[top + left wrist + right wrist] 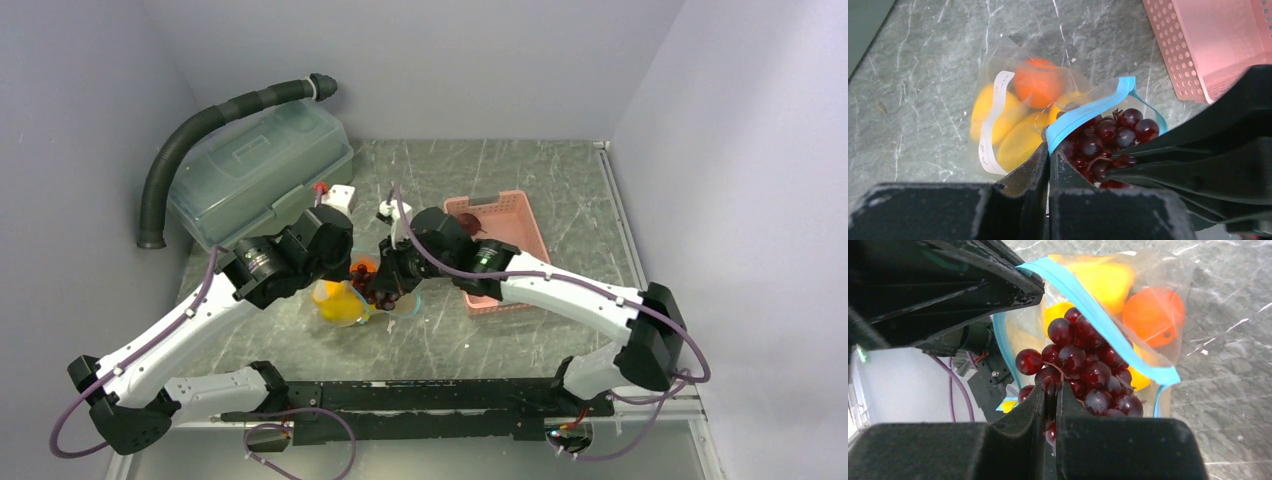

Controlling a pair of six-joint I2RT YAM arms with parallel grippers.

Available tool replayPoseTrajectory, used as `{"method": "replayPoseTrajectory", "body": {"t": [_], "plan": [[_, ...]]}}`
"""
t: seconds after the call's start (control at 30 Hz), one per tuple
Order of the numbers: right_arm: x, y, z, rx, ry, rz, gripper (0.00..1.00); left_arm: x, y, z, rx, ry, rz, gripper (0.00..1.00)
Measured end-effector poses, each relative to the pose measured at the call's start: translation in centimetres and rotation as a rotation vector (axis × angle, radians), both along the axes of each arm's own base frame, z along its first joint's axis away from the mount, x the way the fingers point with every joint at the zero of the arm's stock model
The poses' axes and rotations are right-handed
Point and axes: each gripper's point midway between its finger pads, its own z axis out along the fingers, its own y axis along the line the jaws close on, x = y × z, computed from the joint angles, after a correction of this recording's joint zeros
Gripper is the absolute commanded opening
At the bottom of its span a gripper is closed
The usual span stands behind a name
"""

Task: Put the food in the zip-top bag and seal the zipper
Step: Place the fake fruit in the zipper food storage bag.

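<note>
The clear zip-top bag (pixel 993 62) lies on the table and holds an orange (pixel 1038 82) and yellow mango-like pieces (pixel 1015 137). My left gripper (pixel 1048 150) is shut on the bag's teal zipper (pixel 1088 112) and holds the mouth up. At that mouth, my right gripper (pixel 1052 387) is shut on the stem of the dark grape bunch (pixel 1083 360), which hangs partly inside the opening. In the top view both grippers meet over the bag (pixel 340 305). A small dark reddish fruit (pixel 467 222) lies in the pink basket.
The pink perforated basket (pixel 515 235) stands just right of the bag, under the right arm. A large translucent lidded box (pixel 260 170) and a black corrugated hose (pixel 200 125) sit at the back left. Grey walls close in the table.
</note>
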Motion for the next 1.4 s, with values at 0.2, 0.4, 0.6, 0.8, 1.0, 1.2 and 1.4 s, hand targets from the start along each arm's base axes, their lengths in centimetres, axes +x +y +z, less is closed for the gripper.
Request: {"method": "replayPoseTrajectory", "body": {"t": [0.2,0.4,0.6,0.8,1.0,1.2,1.4], "plan": [[1.0,1.8,-2.0,-0.025,0.019,-0.030,0.00,-0.1,-0.1,0.0,-0.004,0.005,-0.007,0.09],[2.7,3.1,-1.4,0.032,0.020,-0.114,0.00,-0.2,-0.2,-0.1,-0.008,0.010,-0.012,0.08],[4.4,4.7,-1.4,0.083,0.029,-0.188,0.21,-0.2,-0.2,-0.1,-0.007,0.010,-0.011,0.09],[4.9,5.3,-3.8,0.054,0.078,-0.216,0.47,-0.1,-0.2,-0.1,-0.007,0.010,-0.009,0.09],[4.9,5.1,-2.8,0.074,0.071,-0.224,0.56,-0.2,-0.2,-0.1,-0.006,0.010,-0.009,0.09],[5.2,3.5,0.7,0.117,0.018,-0.265,0.58,-0.3,0.1,-0.2,0.005,0.015,-0.005,0.09],[4.7,1.9,4.7,0.180,-0.035,-0.284,0.58,-0.3,0.1,-0.3,0.007,0.017,-0.005,0.09]]}}
